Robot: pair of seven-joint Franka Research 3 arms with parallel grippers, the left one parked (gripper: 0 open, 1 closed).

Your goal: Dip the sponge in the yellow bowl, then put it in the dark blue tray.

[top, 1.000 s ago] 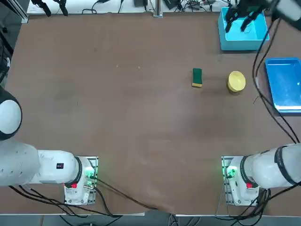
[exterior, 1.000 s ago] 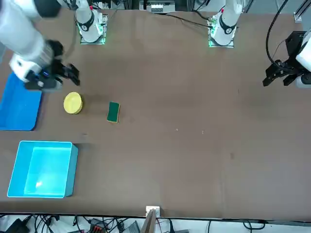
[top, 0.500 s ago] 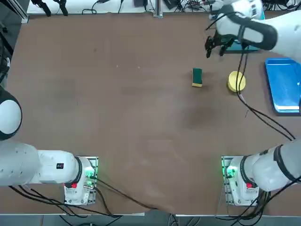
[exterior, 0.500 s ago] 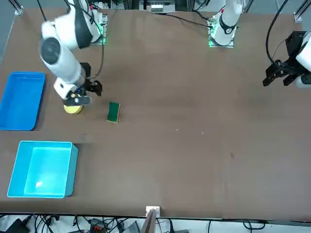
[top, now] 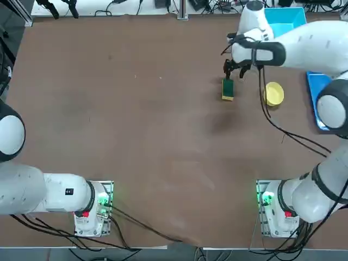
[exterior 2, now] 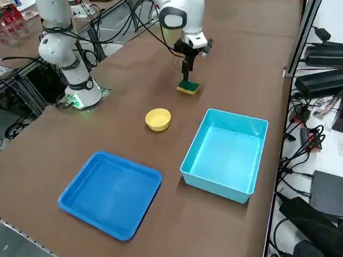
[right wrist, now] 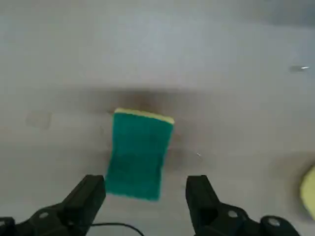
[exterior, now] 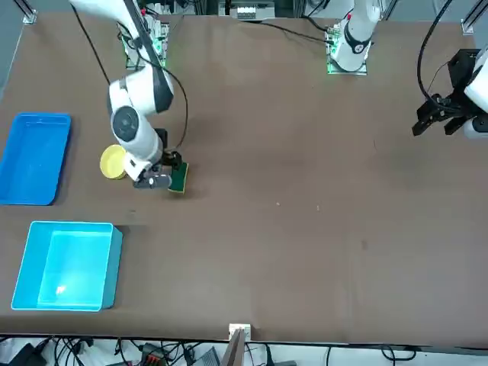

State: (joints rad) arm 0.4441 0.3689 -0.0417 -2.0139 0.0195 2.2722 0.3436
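— What is seen left of the yellow bowl [top: 273, 94] in the top view?
— The sponge [top: 228, 89] is seen just beside it, green face up, laid on the table [top: 163, 136]. Above the sponge the right gripper [right wrist: 145, 189] is held, its fingers spread, with nothing pinched.
— And right of the bowl?
— The dark blue tray [exterior 2: 111, 194] is placed there, partly hidden by the arm from overhead.

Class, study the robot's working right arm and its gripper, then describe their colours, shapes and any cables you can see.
The right arm has smooth, rounded white segments with dark grey bands at its joints. Black cables loop loosely beside it, and green lights glow at its base. The right gripper is black, with two blocky, angular fingers carrying small round grey screw heads.
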